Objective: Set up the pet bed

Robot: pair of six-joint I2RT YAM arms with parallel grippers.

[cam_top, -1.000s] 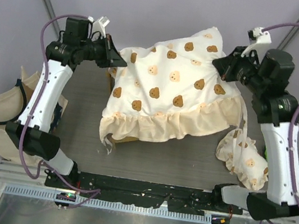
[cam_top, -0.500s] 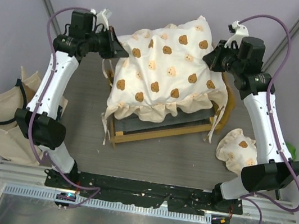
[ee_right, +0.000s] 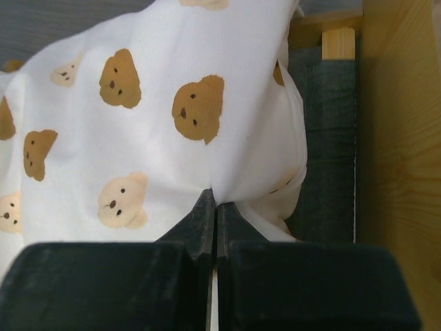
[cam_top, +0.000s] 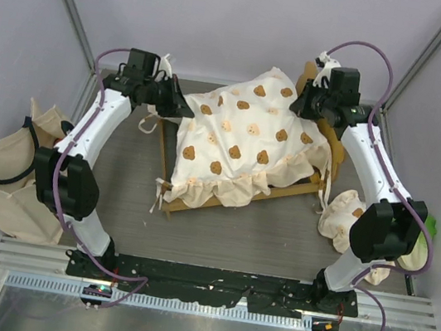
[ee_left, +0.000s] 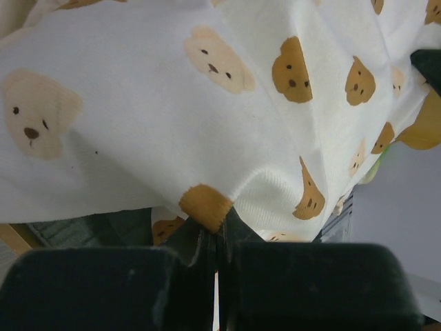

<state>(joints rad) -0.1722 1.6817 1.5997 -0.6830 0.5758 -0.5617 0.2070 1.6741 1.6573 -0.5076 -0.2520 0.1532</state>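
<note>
On desk (cam_top: 235,235), light-wood pet bed (cam_top: 189,204) sits askew, cream bear-print cushion (cam_top: 241,139) draped across; left end effector (cam_top: 179,109), right end effector (cam_top: 297,107) each pinching cushion corner.

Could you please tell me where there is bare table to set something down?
The widest bare strip of table runs between the pet bed and the mounting rail. Crowded: small pillow at right, cushion held at the back.
</note>
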